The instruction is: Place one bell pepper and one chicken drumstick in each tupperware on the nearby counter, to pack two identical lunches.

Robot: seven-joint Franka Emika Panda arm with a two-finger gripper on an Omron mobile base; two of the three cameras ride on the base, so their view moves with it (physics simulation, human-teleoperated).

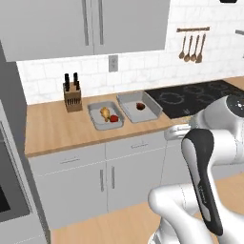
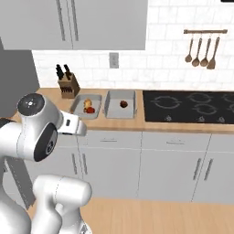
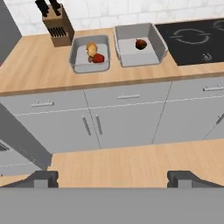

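Distance was the story: the two-finger gripper (image 3: 112, 178) hung wide open and empty, well short of the light-brown wooden counter (image 3: 30, 72). Left shallow light-grey tupperware (image 3: 77, 63) held golden club-shaped drumstick (image 3: 91, 48) and glossy red pepper (image 3: 99, 58); right tupperware (image 3: 158, 46) held a darker pepper (image 3: 140, 43) alone, far ahead.

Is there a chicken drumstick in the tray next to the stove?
No, the tray beside the stove holds one bell pepper alone.
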